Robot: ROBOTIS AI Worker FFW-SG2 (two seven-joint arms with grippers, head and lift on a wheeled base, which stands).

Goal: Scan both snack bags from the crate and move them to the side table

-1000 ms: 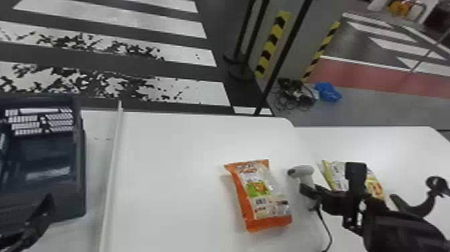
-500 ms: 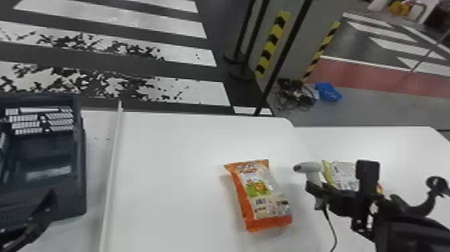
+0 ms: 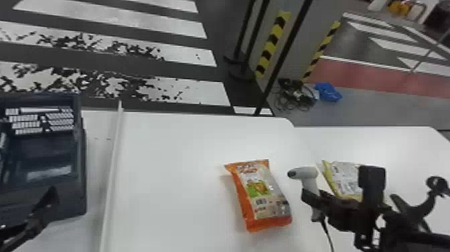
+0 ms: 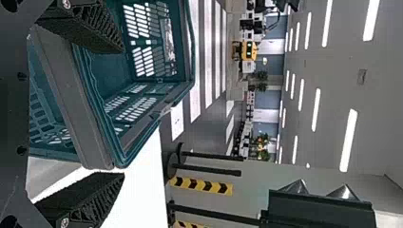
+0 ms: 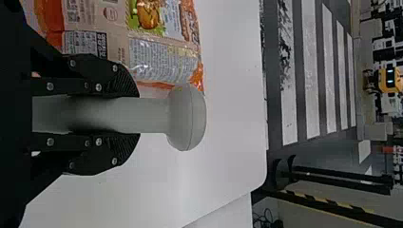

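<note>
Head view: right gripper clamps scanner, nose toward orange bag, lower centre, probably to read its upturned code | yellow bag lies lower right | left gripper, fingers apart, by crate, lower left

room between white strip and orange snack bag, scanner blocking bag's right, crate at left

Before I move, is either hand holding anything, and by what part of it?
The right hand holds the scanner by its handle, one finger on each side. The left hand is open and holds nothing.
</note>
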